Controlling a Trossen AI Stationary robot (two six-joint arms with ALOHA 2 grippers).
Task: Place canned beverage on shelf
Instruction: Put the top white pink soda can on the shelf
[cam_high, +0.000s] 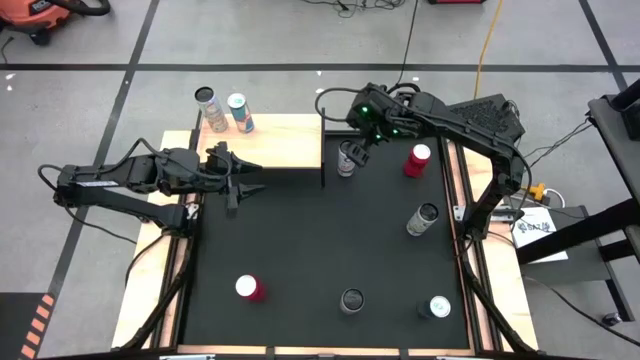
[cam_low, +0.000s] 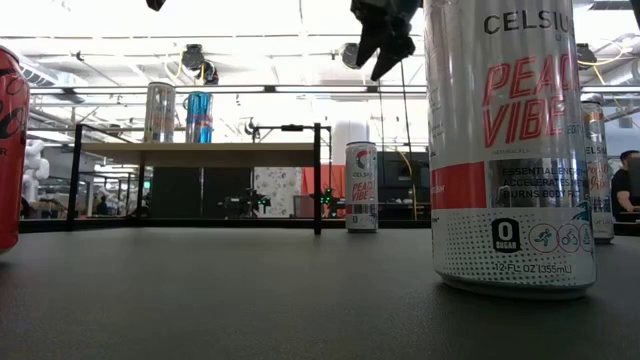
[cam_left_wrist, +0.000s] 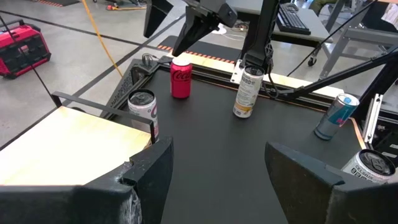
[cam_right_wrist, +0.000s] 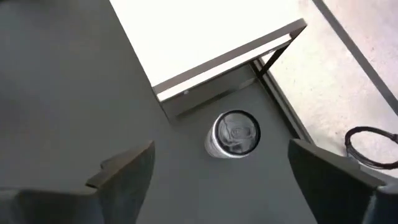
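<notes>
The shelf (cam_high: 265, 140) stood at the table's (cam_high: 320, 240) twelve o'clock edge and carried two cans (cam_high: 225, 110) at its eleven o'clock corner. The right gripper (cam_high: 358, 150) hung above a white can (cam_high: 346, 160) just off the shelf's three o'clock end, fingers spread wide and holding nothing. This looked like the approach step; next it would need to descend squarely over the can and close. The left gripper (cam_high: 245, 180), also spread and empty, waited at the shelf's front edge. The right wrist view showed the can's lid (cam_right_wrist: 234, 134) centred between the fingers (the low view instead showed clear air above the can (cam_low: 361, 187)).
</notes>
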